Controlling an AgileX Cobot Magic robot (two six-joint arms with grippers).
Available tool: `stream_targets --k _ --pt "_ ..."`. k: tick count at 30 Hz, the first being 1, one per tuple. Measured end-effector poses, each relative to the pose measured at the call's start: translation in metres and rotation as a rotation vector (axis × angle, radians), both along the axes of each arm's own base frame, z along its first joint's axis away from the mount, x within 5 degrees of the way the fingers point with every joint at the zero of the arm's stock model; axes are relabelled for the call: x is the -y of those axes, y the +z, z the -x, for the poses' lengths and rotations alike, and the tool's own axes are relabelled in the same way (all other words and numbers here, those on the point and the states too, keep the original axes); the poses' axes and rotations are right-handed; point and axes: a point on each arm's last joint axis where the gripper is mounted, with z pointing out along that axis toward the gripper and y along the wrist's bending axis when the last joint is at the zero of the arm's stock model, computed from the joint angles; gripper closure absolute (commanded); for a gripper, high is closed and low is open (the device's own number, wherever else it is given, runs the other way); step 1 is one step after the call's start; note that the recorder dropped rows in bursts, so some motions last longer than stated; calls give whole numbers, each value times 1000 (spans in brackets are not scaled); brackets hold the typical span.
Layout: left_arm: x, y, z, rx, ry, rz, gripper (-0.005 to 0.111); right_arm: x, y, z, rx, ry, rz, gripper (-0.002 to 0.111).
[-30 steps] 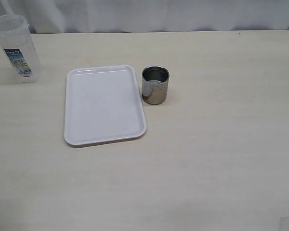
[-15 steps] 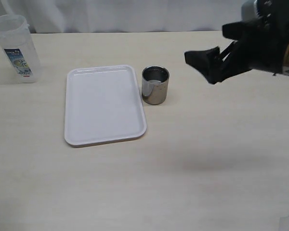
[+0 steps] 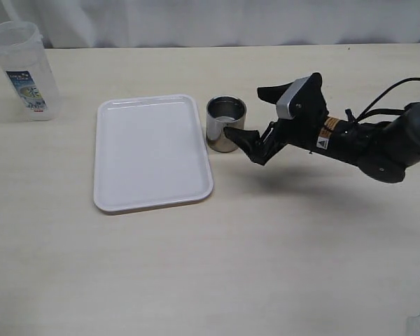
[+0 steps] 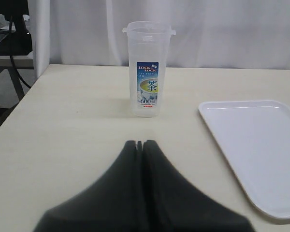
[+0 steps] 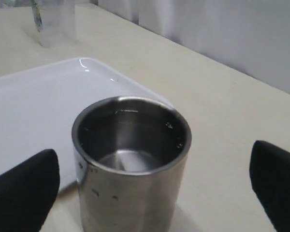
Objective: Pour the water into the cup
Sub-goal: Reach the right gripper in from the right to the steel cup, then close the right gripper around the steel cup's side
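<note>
The cup (image 3: 226,123), a short brushed-steel cylinder, stands upright on the table just right of the white tray (image 3: 150,150). In the right wrist view the cup (image 5: 130,164) is close up, with droplets on its inner wall and a faint shine at the bottom. I cannot tell whether that shine is water. My right gripper (image 3: 243,110) is open beside the cup, reaching in from the right. Its two dark fingers (image 5: 24,191) stand wide apart either side of the cup without touching it. My left gripper (image 4: 140,143) is shut on nothing and does not appear in the exterior view.
A tall clear plastic container (image 3: 24,70) with a blue-white label stands at the far left, also ahead of the left gripper as the container (image 4: 148,67). The tray (image 4: 261,145) holds nothing. White curtains hang behind the table's far edge.
The right arm has come in from the right and dropped low towards the cup, jaws wide. Cup, tray and container have not moved.
</note>
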Motion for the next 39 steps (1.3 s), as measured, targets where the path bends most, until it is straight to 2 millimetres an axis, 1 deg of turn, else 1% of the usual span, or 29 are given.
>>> stream_targets --k 3,10,16,21,28,34,36,39 --pt "0 0 0 0 0 0 107 -4 -13 -8 -7 43 -8 0" --pt "0 0 0 0 0 0 107 -8 -23 -15 23 78 -59 0" --pt "0 0 0 0 0 0 107 -10 -36 -25 22 82 -94 0" --pt "0 0 0 0 0 0 107 -11 -46 -28 12 83 -106 0" --pt "0 0 0 0 0 0 107 -13 -53 -32 -5 89 -124 0" --pt "0 0 0 0 0 0 107 -30 -53 -31 -6 82 -146 0" --pt "0 0 0 0 0 0 107 -33 -53 -32 -9 62 -156 0" --pt "0 0 0 0 0 0 107 -33 -53 -33 -8 40 -165 0"
